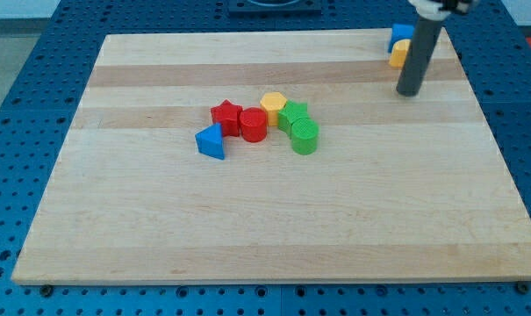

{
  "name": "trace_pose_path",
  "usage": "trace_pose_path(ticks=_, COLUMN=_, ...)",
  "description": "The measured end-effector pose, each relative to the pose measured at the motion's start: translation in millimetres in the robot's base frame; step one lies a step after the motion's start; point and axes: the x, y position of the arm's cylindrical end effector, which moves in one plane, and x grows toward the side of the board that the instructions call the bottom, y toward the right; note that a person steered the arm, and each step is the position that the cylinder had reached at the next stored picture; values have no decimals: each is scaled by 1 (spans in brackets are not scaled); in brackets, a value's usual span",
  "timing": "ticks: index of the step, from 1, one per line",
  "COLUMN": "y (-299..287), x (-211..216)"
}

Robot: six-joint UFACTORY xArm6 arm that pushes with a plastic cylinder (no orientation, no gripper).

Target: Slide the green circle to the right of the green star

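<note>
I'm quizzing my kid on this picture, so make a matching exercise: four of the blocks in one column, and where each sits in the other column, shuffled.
Column one:
1. green circle block
2. blue triangle block
3. yellow hexagon block
4. blue block in the corner

Column two:
A. leftmost of the central cluster
B. top right of the wooden board, beside the dark rod, above my tip
C. just below the green star block
D. top of the cluster, left of the green star block

Pairs: 1-C, 2-A, 3-D, 4-B

The board (274,211) is pale, smooth wood with a visible grain; the green circle (304,138) looks like ridged matt plastic.
</note>
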Motion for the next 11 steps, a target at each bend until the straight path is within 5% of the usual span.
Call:
trace_pose_path(ticks=3, y=-130, x=113)
trace_pose_path(ticks=5, y=-195, x=104)
trace_pose_path(ticks=11, y=-87, x=39)
